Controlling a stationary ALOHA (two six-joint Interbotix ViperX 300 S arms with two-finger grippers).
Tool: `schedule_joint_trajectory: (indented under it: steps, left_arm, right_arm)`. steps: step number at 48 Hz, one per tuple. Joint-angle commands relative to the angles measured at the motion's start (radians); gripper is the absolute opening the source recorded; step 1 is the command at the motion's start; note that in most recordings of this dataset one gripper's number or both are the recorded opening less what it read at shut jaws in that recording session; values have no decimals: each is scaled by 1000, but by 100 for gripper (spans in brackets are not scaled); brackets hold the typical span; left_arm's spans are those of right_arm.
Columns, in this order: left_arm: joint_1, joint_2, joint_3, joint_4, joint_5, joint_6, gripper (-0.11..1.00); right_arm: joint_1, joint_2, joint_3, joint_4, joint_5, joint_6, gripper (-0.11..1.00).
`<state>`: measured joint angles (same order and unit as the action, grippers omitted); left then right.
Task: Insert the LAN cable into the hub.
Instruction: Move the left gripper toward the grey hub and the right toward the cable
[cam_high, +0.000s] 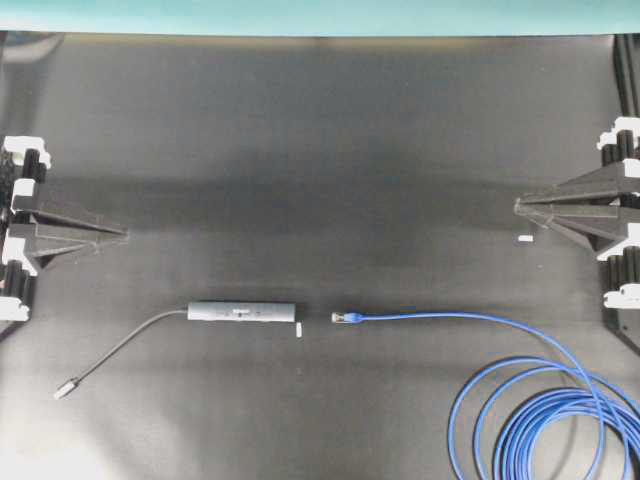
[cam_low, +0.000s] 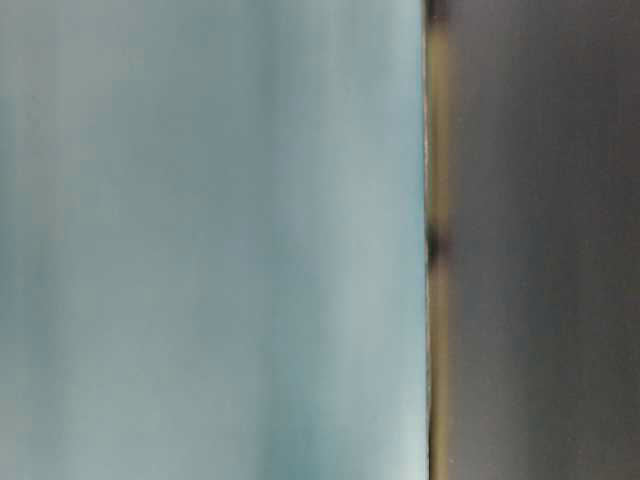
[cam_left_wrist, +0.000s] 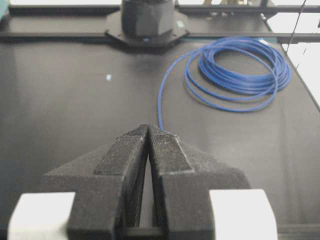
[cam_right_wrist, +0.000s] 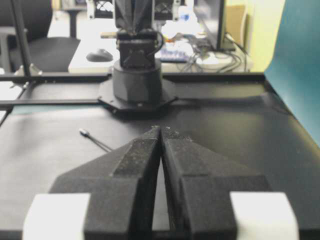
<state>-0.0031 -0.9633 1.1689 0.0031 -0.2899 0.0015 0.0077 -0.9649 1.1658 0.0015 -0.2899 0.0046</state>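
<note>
Two grippers wait at the table's sides, the left gripper (cam_high: 122, 234) and the right gripper (cam_high: 520, 206) both clenched on nothing and well apart from the work. The slim dark-grey metallic bar-shaped hub (cam_high: 240, 312) lies near the table's middle, its thin grey cord (cam_high: 115, 353) trailing left. The long bright-blue LAN cable (cam_high: 470, 317) lies to its right, its small clear plug (cam_high: 344, 317) pointing at the hub across a gap, with a white tape mark (cam_high: 299, 329) between. No step has begun, I judge; next, each pincer must release and descend, one on the plug, one on the hub.
</note>
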Motion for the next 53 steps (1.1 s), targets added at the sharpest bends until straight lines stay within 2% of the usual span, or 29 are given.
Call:
schedule_joint_trajectory:
  steps: [1,5,16,23,28,33,36,38,40,46,50,53]
  left_arm:
    - [-11,41,-26,41,6,-15,6]
    - [-12,78,-44,43,28,-11,0]
    - [-6,153,-81,43,143,-11,0]
    - [-6,190,-86,43,144,-15,2]
    - [-6,225,-81,43,135,-15,18]
    - [-3,285,-54,43,83,-21,50]
    - [-6,330,-31,43,12,-29,68]
    - [-5,360,-15,43,-44,-38,78]
    - [-5,396,0,43,-112,-52,80]
    - [-6,526,48,43,-311,-91,66]
    - [-9,611,69,43,-408,-103,67]
    - [-12,676,77,43,-471,-104,68]
  right_arm:
    - [-9,15,-11,5,-6,8,3]
    - [-9,25,-21,28,46,14,0]
    - [-6,106,-77,32,265,69,0]
    - [-6,195,-104,32,360,80,0]
    - [-6,272,-114,32,388,78,0]
    - [-6,341,-126,31,388,77,0]
    - [-6,379,-135,31,387,77,2]
    - [-6,407,-141,31,387,77,6]
    - [-6,423,-147,31,387,80,12]
    - [-6,456,-163,31,379,81,47]
    - [-6,472,-176,31,377,83,70]
    - [-6,482,-184,32,377,83,82]
